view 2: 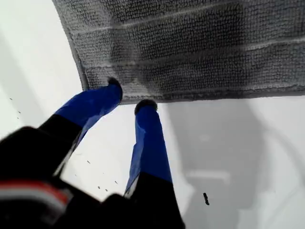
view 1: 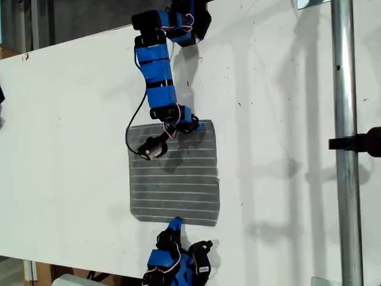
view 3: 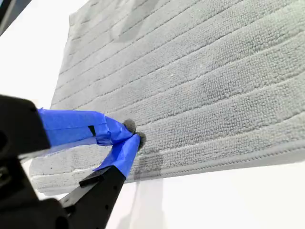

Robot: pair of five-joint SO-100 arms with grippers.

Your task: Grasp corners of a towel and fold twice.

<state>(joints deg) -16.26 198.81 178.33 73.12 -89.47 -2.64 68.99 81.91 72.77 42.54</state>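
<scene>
The towel (view 1: 174,176) lies flat and unfolded on the white table (view 1: 286,149), near the middle of the exterior view: a grey, roughly square cloth of nubbly pile crossed by thin parallel white stripes, its corners slightly rounded. My first gripper (view 2: 129,98) sits at the hem nearest the exterior view's bottom, jaws slightly apart, tips touching the edge. My second gripper (view 3: 132,132) rests on the cloth just inside the opposite hem, jaws together, with no fold visibly pinched.
</scene>
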